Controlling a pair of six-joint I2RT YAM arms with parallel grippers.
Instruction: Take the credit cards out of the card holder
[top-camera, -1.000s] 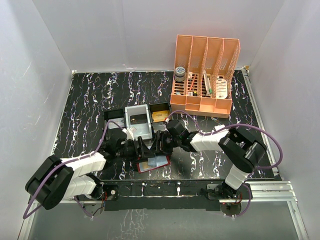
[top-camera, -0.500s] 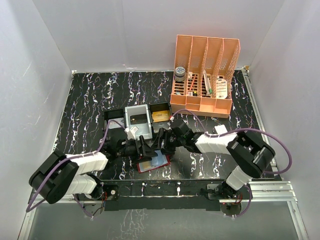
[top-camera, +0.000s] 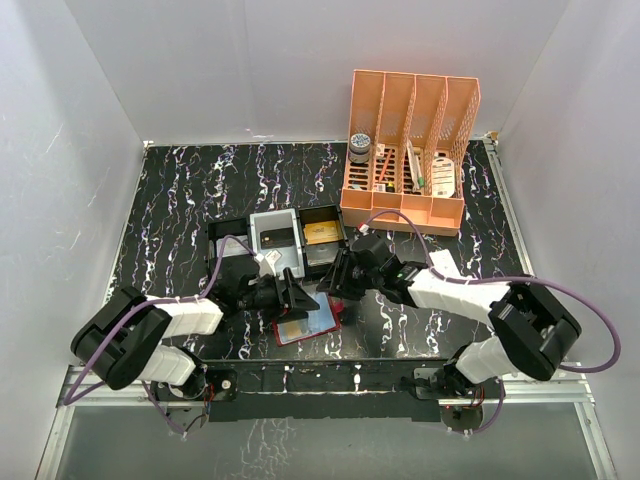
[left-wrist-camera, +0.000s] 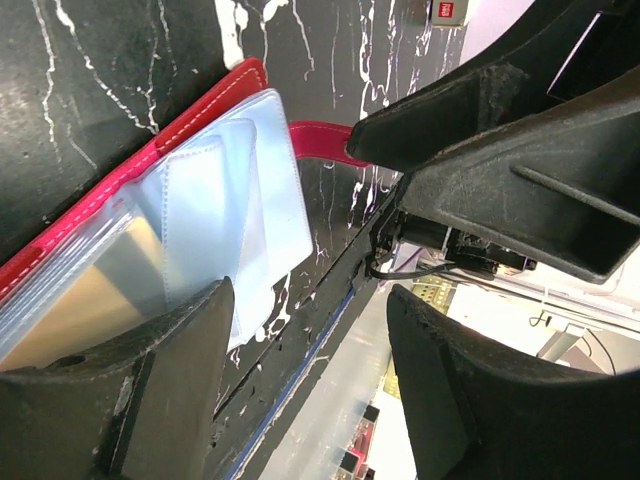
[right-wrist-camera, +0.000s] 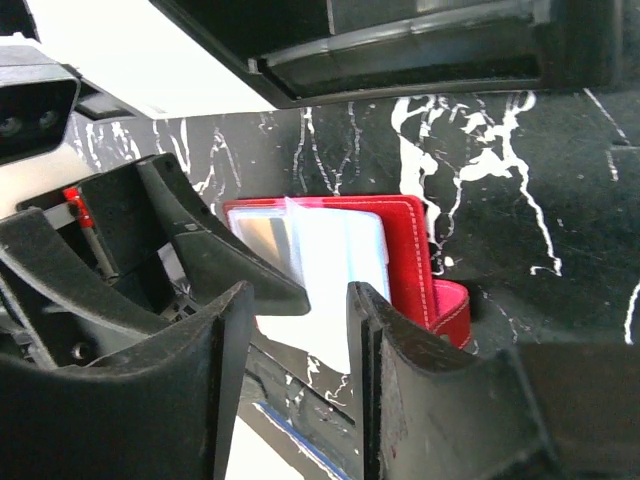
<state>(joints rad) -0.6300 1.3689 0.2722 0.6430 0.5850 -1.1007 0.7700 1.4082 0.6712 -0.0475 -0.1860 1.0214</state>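
The red card holder (top-camera: 332, 322) lies open on the table near the front edge. Its clear sleeves show a pale blue card (left-wrist-camera: 245, 190) and a tan-orange card (left-wrist-camera: 75, 300). My left gripper (top-camera: 292, 297) is open just left of it, one finger (left-wrist-camera: 165, 385) lying over the sleeves; the gap (left-wrist-camera: 310, 385) holds nothing. My right gripper (top-camera: 338, 280) is open, just behind the holder's far right corner. In the right wrist view its gap (right-wrist-camera: 298, 370) frames the pale blue sleeve (right-wrist-camera: 340, 270) without touching it. The holder's red cover (right-wrist-camera: 410, 240) and snap tab (right-wrist-camera: 450, 310) show.
A black compartmented tray (top-camera: 228, 232) with a grey insert stands just behind the grippers. An orange desk rack (top-camera: 410, 150) with small items stands at the back right. The table's front edge and metal rail (top-camera: 540, 375) run close below the holder.
My right gripper has drawn back a little from the holder, towards the far right, and its arm has swung right. My left gripper has shifted slightly right. More of the pale blue sleeve shows.
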